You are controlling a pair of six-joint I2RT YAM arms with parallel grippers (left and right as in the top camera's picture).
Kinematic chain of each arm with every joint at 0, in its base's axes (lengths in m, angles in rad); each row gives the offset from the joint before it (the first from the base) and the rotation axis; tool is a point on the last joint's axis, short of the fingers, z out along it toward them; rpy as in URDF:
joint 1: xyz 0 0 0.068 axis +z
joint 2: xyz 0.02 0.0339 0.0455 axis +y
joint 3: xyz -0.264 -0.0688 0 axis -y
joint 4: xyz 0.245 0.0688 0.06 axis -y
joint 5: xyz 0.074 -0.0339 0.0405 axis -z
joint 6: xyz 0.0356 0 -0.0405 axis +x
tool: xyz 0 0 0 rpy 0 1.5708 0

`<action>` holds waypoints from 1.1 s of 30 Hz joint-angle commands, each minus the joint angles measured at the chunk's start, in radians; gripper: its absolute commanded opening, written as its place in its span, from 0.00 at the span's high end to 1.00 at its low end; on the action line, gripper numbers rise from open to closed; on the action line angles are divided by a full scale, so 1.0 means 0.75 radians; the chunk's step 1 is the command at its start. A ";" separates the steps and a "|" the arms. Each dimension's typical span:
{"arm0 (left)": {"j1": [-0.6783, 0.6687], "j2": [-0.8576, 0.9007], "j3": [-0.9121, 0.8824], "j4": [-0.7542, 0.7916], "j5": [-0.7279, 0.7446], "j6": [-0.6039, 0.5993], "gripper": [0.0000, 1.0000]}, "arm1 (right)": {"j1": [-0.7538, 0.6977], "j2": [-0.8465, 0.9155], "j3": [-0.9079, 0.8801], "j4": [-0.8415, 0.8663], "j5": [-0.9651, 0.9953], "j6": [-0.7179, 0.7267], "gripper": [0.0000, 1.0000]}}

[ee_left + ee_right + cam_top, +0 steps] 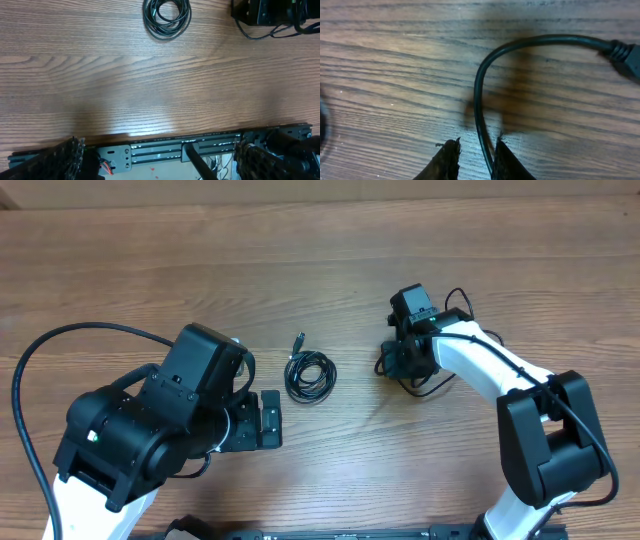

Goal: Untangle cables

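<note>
Right wrist view puts the loose cable (479, 100) straight between the fingertips of the right gripper (476, 157). It runs away from the jaws along their line of reach, then arches over to the right and ends at its plug (626, 54). The jaws stand only narrowly apart. The cord lies against one finger and a sliver of table (380, 75) shows on the other side, so it looks enclosed but not yet pinched. A straight closing of the jaws should catch it across its width. From overhead, two cables can be counted: this loose one under the right arm, and a coiled cable (310, 376) well apart from it, lying in the middle nearer the left gripper (268, 420). The left gripper is spread wide and holds nothing.
</note>
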 commanded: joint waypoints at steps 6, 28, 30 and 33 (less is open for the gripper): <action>-0.001 0.005 0.004 0.000 -0.010 0.033 0.01 | 0.006 0.007 -0.051 0.006 0.009 0.026 0.83; -0.001 0.005 0.004 -0.012 -0.009 0.042 0.00 | -0.083 0.006 0.625 -0.169 -0.092 0.276 0.96; -0.001 0.005 0.004 -0.012 -0.009 0.041 0.00 | -0.123 0.006 0.788 -0.201 -0.084 0.276 0.96; -0.001 0.005 0.004 -0.014 -0.009 0.042 0.00 | -0.199 0.006 0.991 -0.230 -0.052 0.276 0.96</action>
